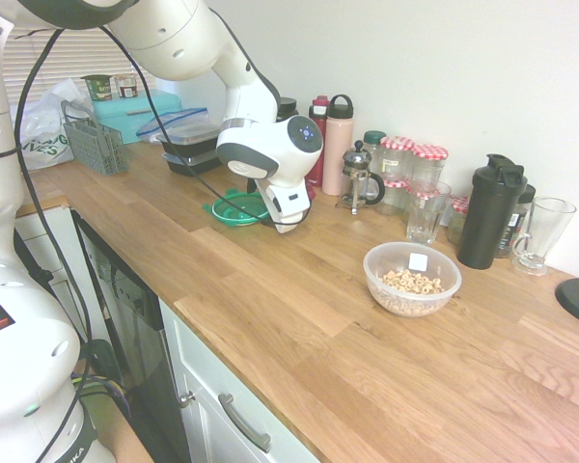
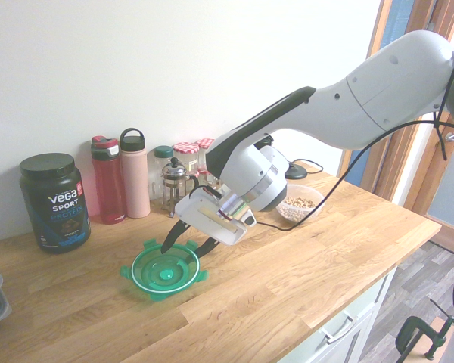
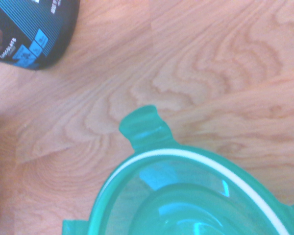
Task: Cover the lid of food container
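Pincer [image 2: 188, 240] wide, nothing held, angled down over the near-right rim of the lid [image 2: 164, 271]. In the second ext view both dark fingertips [image 2: 169, 242] hang just above the rim, apparently not touching yet. The wrist view shows one clip tab and the white seal ring close up, so the cam sits right over the lid edge.

Step in hand, as I read it: getting a grip on the lid. It lies flat on the wooden surface [image 2: 303, 265], looks hollow side up, w/ four tabs sticking out. Best bet: straddle the rim so one finger goes inside the ring and one outside, btwn two tabs rather than on a tab, since a tab prob flexes and lets the lid swing. Come down slow; the lid is light plastic and may skate on the wood if one finger lands first. Squeeze gently, lift level.

Further off: the food container [image 1: 412, 278] sits well apart from the lid, along the surface toward the glasses [image 1: 427, 212] and the black shaker [image 1: 491, 212], cereal rings in the bottom, open top. Carry needs height to clear its wall. If the lid really is upside down it'll need flipping before it seats; can't tell for sure.
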Robot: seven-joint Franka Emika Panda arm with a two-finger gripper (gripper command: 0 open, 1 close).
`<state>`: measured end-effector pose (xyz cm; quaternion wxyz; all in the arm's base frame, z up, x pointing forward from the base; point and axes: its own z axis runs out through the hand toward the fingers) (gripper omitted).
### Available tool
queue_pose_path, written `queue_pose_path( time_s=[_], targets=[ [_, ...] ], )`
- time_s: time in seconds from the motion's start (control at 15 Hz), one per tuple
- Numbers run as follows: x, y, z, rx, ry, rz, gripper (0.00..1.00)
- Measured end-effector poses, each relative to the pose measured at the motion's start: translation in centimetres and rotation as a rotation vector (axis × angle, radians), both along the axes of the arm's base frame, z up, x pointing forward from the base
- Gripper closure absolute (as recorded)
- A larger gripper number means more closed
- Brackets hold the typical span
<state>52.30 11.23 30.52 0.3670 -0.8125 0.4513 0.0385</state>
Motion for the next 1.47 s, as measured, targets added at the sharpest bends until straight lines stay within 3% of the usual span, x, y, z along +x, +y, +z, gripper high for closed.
queue_pose_path(
  time_s=[0.93,1.47],
  targets=[
    [0.3,-1.8,-2.0,0.004,0.040,-0.006,1.00],
    [1.4,-2.4,-0.3,-0.053,0.030,0.081,1.00]
  ],
)
